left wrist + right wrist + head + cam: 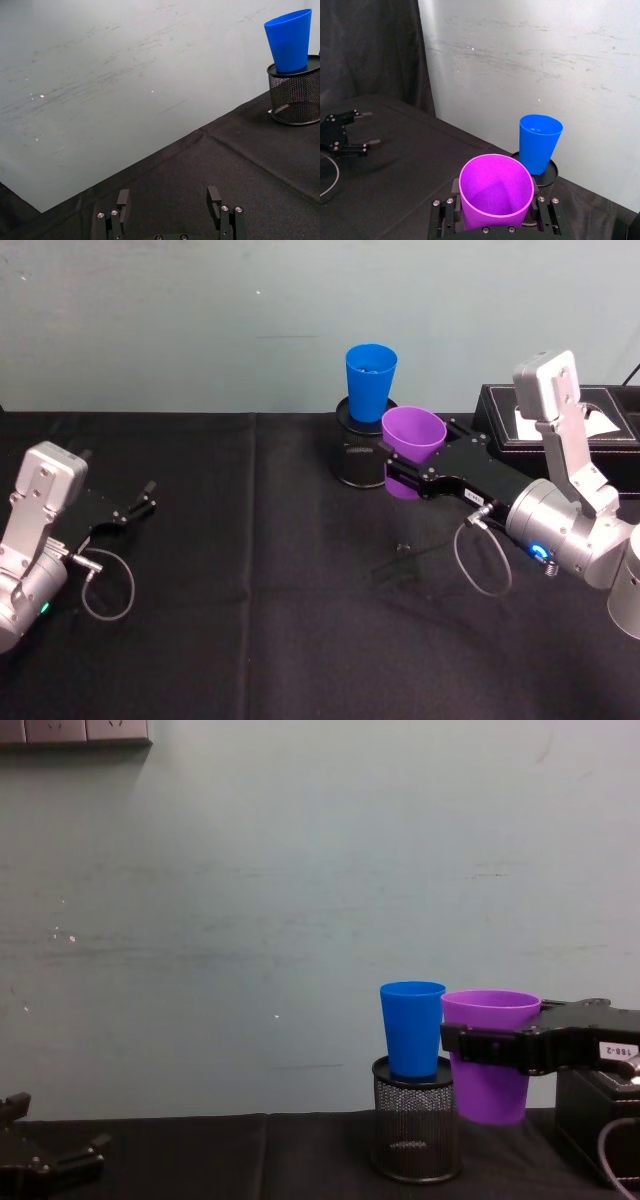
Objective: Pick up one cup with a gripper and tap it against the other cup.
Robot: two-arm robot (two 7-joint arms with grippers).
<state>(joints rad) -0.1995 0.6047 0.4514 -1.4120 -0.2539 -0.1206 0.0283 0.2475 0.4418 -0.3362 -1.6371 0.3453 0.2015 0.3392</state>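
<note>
Each arm ends in a silver-grey cylindrical wrist (560, 525) joined to a boxy silver link (548, 390). The right tool (395, 468) and left tool (143, 497) are flat black 2-fingered claws studded with small silver screws (436, 203). A thin grey cable (458, 558) loops from each wrist. The right wrist carries a blue light (540, 552), the left a green light (44, 608). A white label (617, 1050) marks the right tool.

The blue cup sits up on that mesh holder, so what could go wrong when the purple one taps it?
1. The blue cup stands on top of the mesh holder, so a firm tap could topple it off.
2. The purple cup, gripped by the right gripper, hangs partly below the holder's top, so it might strike the holder instead.
The left gripper lies open, far left, too far to steady anything.
</note>
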